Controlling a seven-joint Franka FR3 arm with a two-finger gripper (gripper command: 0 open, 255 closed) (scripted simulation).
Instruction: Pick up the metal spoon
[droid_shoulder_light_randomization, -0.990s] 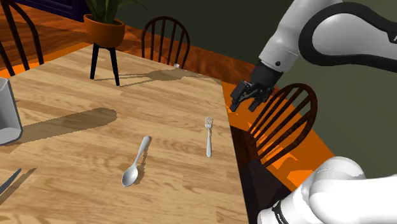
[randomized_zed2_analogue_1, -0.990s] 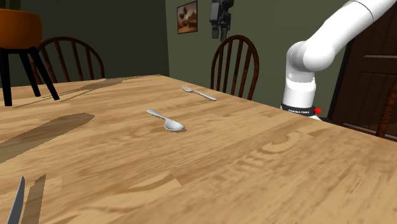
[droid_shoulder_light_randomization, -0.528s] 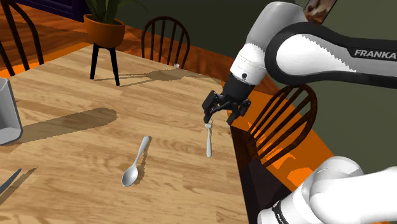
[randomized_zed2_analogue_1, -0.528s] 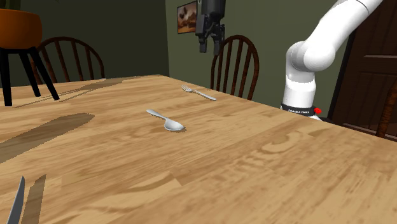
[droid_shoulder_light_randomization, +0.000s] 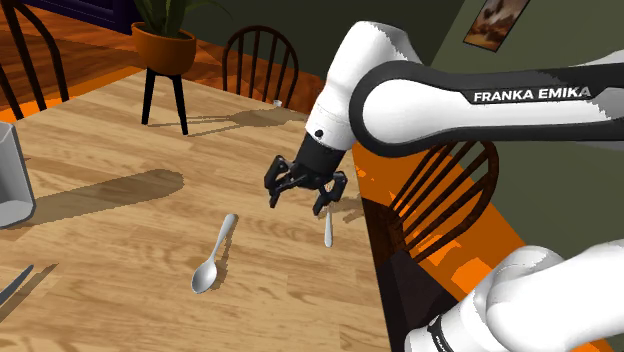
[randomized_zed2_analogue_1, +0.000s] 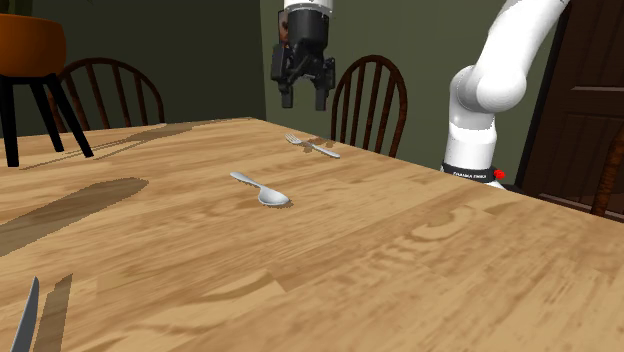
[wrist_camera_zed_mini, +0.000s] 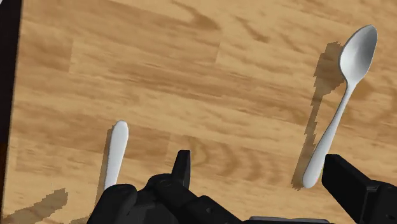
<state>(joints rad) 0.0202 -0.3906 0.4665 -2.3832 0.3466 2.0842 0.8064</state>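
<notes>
White Franka arm with dark joints (droid_shoulder_light_randomization: 440, 100) arched from the shoulder view's lower right toward its left, wrist bent downward, all-black two-finger gripper (droid_shoulder_light_randomization: 297, 200) hung pointing down, fingers (wrist_camera_zed_mini: 347, 184) spread well apart, clasping nothing.

The spoon (droid_shoulder_light_randomization: 214, 256) is plain, silvery grey and smooth, with an oval bowl and a slim handle that widens at its end. It lies flat on the wooden table (droid_shoulder_light_randomization: 110, 230). In the shoulder view its bowl points to the near edge and its handle runs away, slightly rightward. It lies left of the fork (droid_shoulder_light_randomization: 327, 235), well apart from it.
</notes>
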